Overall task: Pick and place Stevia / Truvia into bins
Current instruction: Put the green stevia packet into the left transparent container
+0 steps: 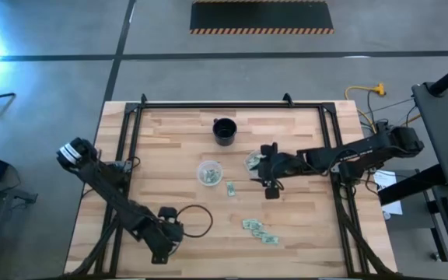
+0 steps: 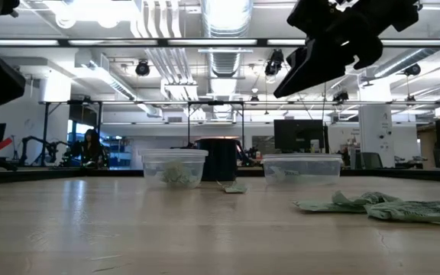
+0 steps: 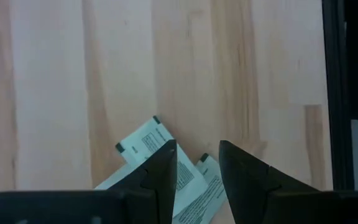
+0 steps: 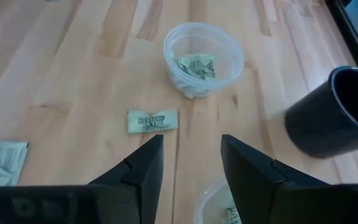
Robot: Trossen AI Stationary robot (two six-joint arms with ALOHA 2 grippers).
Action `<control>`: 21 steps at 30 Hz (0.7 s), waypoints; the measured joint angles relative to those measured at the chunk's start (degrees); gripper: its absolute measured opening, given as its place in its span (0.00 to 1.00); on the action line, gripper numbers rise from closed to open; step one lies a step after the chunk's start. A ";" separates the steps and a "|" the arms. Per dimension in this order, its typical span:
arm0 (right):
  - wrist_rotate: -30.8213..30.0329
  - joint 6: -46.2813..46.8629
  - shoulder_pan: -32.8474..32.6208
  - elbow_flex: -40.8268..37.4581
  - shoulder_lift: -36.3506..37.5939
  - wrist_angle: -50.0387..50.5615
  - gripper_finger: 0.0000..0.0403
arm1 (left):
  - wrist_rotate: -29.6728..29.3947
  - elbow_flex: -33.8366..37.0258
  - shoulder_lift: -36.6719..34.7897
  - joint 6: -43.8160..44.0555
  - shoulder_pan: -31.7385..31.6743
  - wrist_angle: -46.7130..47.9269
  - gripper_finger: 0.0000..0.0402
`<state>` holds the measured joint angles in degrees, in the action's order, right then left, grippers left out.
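Two clear cups, the bins, stand mid-table: one with green-white Stevia packets inside, the other partly under my right arm. My right gripper hangs open above the table between them, nothing between its fingers; the nearer cup shows just below them. A single packet lies flat on the wood. A loose pile of packets lies toward the near edge. My left gripper is low at the near left, open, with a few overlapping packets on the wood under its fingertips.
A black round cup stands at the far middle, behind the clear cups. A black metal frame runs along the table's edges. A cable loop hangs beside my left gripper. Bare wood lies at the near middle and the far left.
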<state>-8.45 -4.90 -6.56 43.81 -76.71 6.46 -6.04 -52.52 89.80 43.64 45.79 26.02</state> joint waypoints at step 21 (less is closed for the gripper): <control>-0.11 -0.23 -0.34 -0.09 -0.33 -3.89 0.34 | 1.92 -1.15 0.92 2.27 1.22 6.03 0.26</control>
<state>-8.56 -5.13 -6.90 43.72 -77.03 2.57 -4.12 -53.67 90.72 45.91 47.01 32.05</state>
